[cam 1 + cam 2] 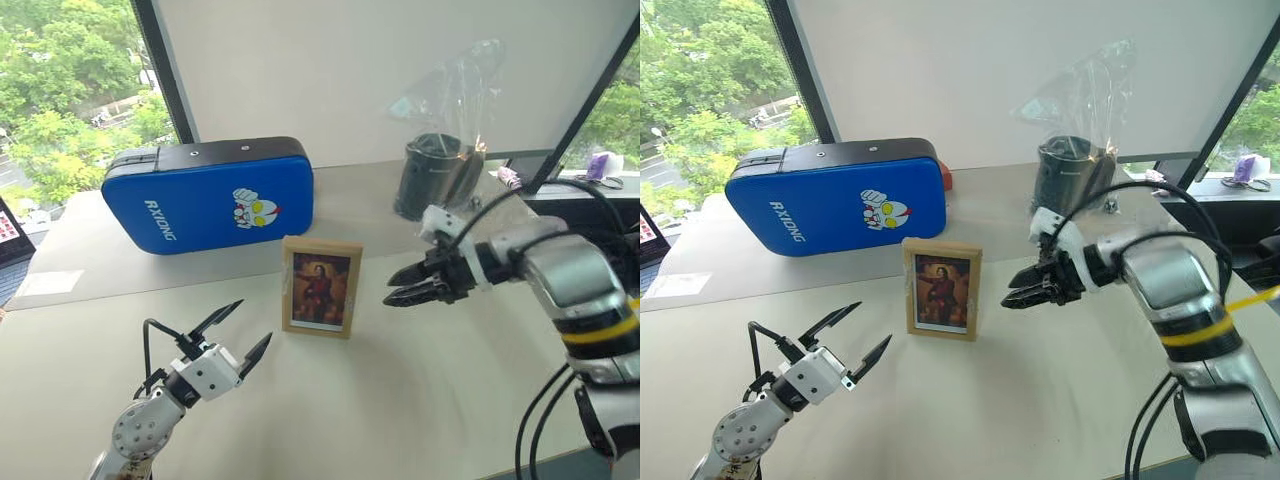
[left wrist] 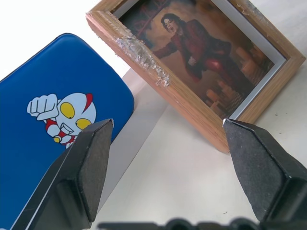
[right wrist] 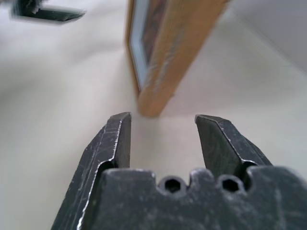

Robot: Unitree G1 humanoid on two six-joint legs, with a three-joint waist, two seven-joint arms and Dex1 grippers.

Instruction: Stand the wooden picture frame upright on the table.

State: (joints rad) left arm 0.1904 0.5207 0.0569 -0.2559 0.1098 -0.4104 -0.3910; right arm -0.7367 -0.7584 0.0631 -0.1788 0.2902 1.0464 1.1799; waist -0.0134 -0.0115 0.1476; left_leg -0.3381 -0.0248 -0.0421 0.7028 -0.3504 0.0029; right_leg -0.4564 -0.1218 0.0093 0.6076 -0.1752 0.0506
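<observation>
Two arms over the table (image 1: 420,400), neither touching anything. Wooden picture frame (image 1: 321,286) stands upright mid-table, portrait side facing the robot, free of both grippers.

Left gripper (image 1: 243,333) sits low, near the front left of the frame, forearm angled up from the bottom edge, fingers pointing forward and toward the frame; jaws spread wide, empty. In left wrist view the frame's lower corner shows right at the right-hand fingertip, which overlaps its edge in view.

Right gripper (image 1: 397,285) is just to the right of the frame, elbow out, wrist bent inward, tips aimed left and slightly down at the frame's side edge; jaws partly apart, nothing between them.

Blue padded case (image 1: 205,195) and black cylinder (image 1: 430,175) in clear wrap stand behind the frame.
</observation>
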